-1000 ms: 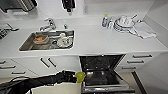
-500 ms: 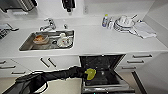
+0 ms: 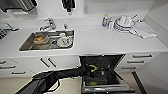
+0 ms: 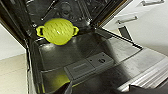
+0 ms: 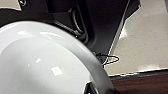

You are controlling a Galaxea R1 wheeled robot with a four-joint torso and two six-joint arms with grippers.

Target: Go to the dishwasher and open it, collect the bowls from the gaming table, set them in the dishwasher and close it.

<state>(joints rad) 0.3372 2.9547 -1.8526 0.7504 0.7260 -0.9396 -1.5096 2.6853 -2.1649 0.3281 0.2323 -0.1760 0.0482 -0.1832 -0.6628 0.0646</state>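
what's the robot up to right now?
It stands at the kitchen counter with the dishwasher open, door down. The left arm reaches into it, where a yellow-green bowl with two small handles sits inside the dark tub. The right wrist view has a white bowl up close.

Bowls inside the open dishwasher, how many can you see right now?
1: a yellow-green bowl with two small handles, at the front of the dishwasher opening above the lowered door. Others may be hidden in the dark racks.

A steel sink holding dishes sits toward the white worktop's left end, a bottle, stacked plates and a cloth near its back right corner.
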